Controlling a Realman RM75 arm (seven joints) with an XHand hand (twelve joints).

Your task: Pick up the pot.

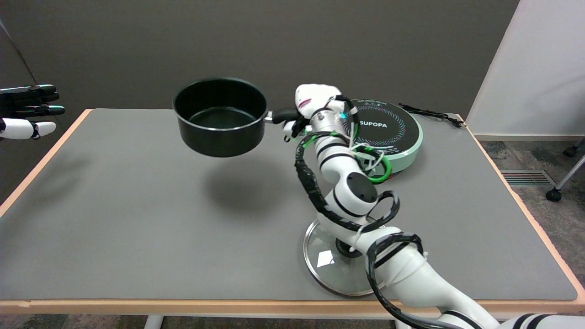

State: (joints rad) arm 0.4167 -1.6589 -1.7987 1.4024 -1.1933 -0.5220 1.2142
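A black pot (220,117) with a straight black handle hangs in the air above the grey table (114,205), level, its mouth up and nothing inside. Its shadow falls on the table below it. My right hand (310,109) grips the handle's end, to the pot's right, with the fingers wrapped around it. The right arm reaches in from the lower right.
A round mint-green induction cooker (393,132) sits at the back right, its black cord (429,113) behind it. A glass lid with a metal rim (329,260) lies near the front edge, partly under my arm. The idle left hand (27,109) hovers at the upper left.
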